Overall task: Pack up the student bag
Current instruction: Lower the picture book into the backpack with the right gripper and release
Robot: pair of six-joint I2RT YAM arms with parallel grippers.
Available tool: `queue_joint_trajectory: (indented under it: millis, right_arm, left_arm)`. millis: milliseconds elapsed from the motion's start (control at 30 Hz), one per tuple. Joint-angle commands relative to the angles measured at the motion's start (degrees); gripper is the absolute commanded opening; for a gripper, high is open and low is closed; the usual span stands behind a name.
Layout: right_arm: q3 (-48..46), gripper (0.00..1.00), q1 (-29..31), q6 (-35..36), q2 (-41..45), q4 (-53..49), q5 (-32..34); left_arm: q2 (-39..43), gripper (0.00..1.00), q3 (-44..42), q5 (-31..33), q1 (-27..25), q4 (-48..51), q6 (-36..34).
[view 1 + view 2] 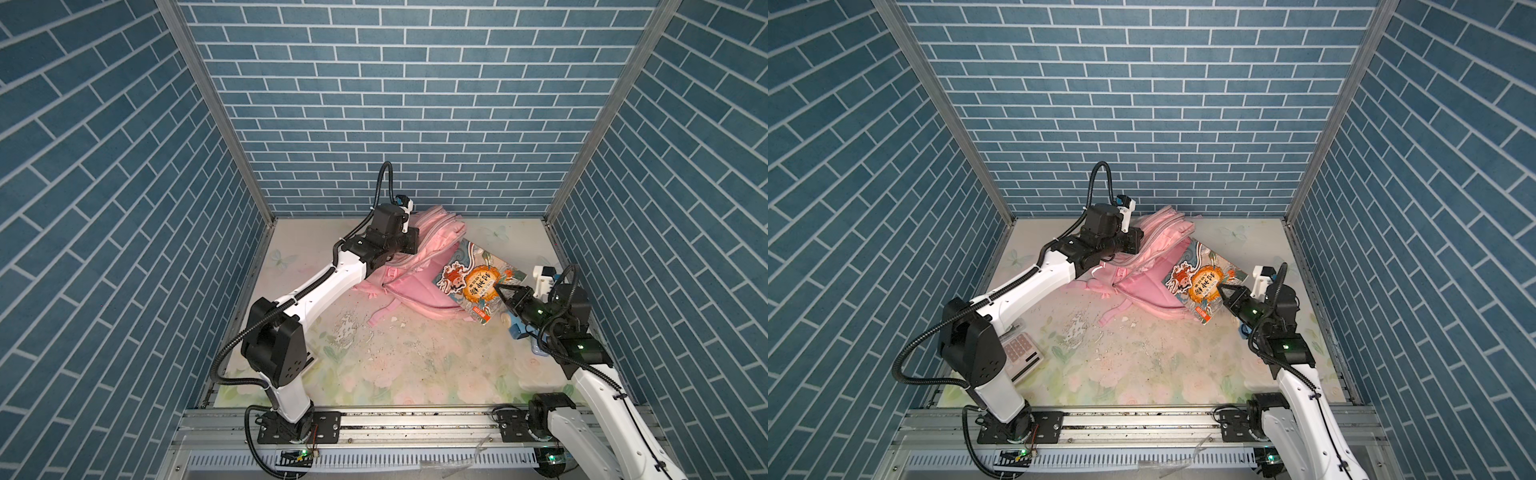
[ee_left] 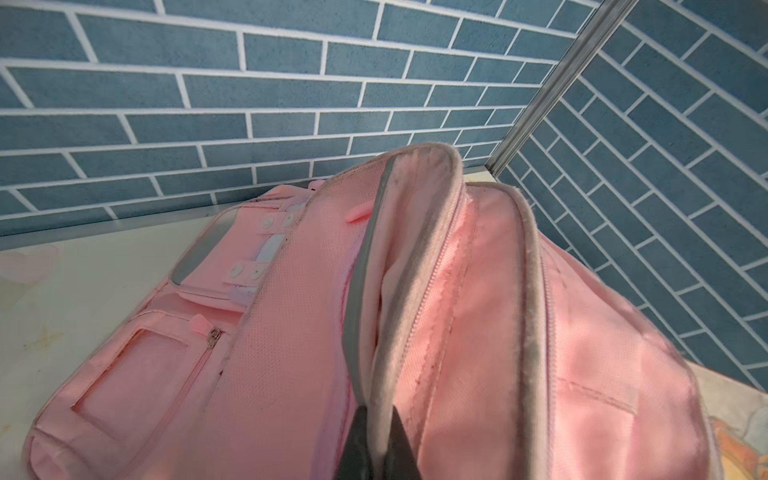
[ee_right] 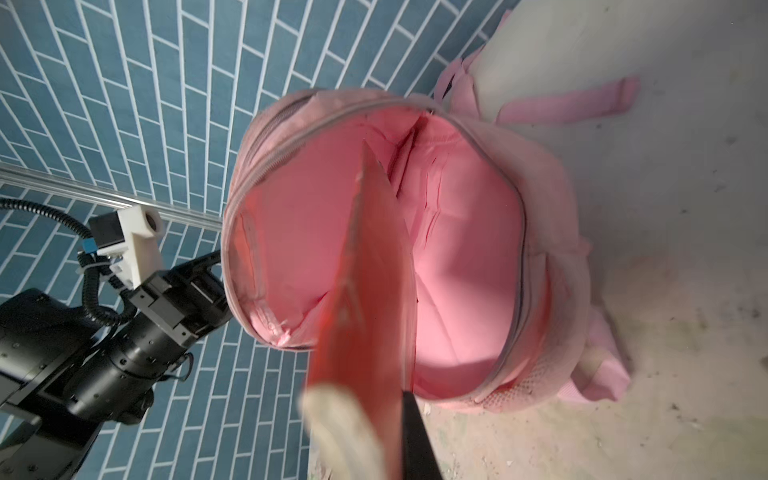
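The soft, floppy student bag at the back of the counter is held open by its zip rim, judged the surest hold, in the left hand, a book being pinched in the right hand.

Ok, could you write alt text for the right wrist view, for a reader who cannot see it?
A book, seen edge-on in the shut jaws of the right gripper, points into the wide-open pink student bag lying on the table. The left gripper grips the bag's rim before a blue brick-pattern wall.
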State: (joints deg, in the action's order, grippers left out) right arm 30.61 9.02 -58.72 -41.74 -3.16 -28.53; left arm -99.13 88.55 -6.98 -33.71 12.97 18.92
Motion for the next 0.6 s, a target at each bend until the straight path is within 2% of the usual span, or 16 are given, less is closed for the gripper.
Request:
queue_joint_trajectory:
  millis: [0, 67, 267, 467, 567]
  right_arm:
    - [-1.46, 0.0, 3.52, -8.16, -1.92, 11.61, 1.32]
    - [-2.84, 0.0, 5.69, -9.1, -4.43, 16.27, 2.38]
    - [-3.23, 0.0, 8.5, -13.49, -14.45, 29.73, 3.52]
    - [0.6, 0.0, 12.15, -15.73, -27.2, 37.41, 5.61]
    - [0.94, 0.0, 13.43, -19.94, -34.43, 44.75, 6.87]
  left_arm:
    - [2.54, 0.0, 0.92, -6.0, 0.22, -8.63, 0.7]
    - [2.64, 0.0, 0.51, -7.83, 0.22, -9.09, 0.97]
    - [6.04, 0.0, -4.91, -8.13, 0.14, -11.6, 3.13]
    - [8.58, 0.0, -9.44, -8.01, -0.32, -15.04, 6.18]
    - [9.08, 0.0, -9.71, -7.27, -0.68, -15.55, 7.05]
